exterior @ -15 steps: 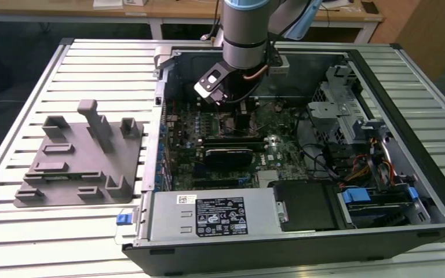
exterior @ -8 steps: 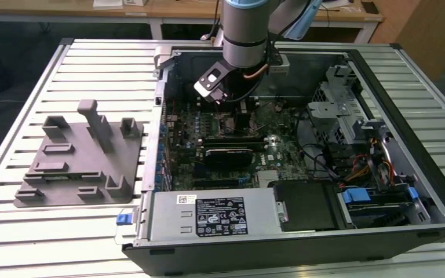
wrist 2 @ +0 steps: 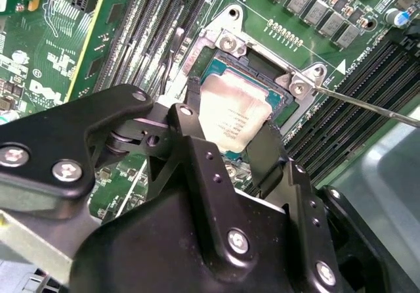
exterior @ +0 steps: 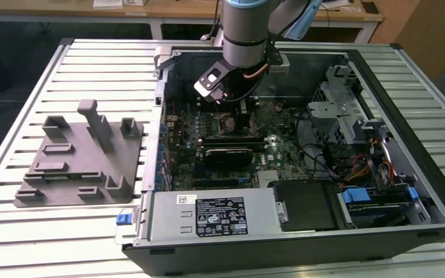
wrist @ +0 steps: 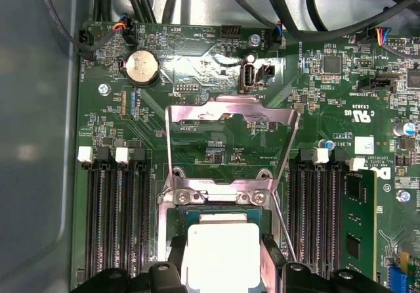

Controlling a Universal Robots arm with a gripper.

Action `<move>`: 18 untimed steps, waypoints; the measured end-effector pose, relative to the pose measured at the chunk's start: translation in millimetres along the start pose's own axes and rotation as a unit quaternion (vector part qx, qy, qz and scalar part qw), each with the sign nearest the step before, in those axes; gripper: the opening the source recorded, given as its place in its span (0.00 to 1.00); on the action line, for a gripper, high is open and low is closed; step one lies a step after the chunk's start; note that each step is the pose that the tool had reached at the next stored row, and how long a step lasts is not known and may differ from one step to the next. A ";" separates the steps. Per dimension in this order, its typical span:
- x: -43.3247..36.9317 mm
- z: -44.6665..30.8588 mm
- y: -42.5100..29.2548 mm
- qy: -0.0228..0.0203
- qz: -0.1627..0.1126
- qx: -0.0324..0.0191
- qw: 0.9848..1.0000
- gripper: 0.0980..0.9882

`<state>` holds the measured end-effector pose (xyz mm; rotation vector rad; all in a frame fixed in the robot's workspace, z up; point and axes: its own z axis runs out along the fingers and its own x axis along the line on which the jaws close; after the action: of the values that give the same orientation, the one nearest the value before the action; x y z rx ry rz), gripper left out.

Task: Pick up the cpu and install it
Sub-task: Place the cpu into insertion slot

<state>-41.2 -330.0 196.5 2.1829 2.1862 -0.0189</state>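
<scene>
Slatted metal worktable, pale wooden desks behind, dark floor, wooden panel at the exterior view's right.

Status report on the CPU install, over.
Gripper shut on the cpu. It sits low over the open socket, seating unclear. Load plate stands open, nothing seen in the way.

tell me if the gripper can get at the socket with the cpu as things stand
Probably yes: the gripper holds the cpu right above the open socket, and the load plate is flipped back, so nothing looks to be in the way.
</scene>
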 end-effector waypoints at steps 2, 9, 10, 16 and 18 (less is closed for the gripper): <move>-0.1 -0.2 -0.1 0.003 0.000 0.000 1.000 0.49; 0.0 0.3 0.0 0.007 0.010 0.000 1.000 0.49; 0.0 0.3 0.0 0.007 0.013 0.001 1.000 0.49; 0.0 0.6 0.0 0.007 0.020 0.001 1.000 0.49; 0.0 0.6 0.0 0.007 0.020 0.001 1.000 0.49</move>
<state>-41.2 -330.1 195.9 2.2343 2.1484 -0.0047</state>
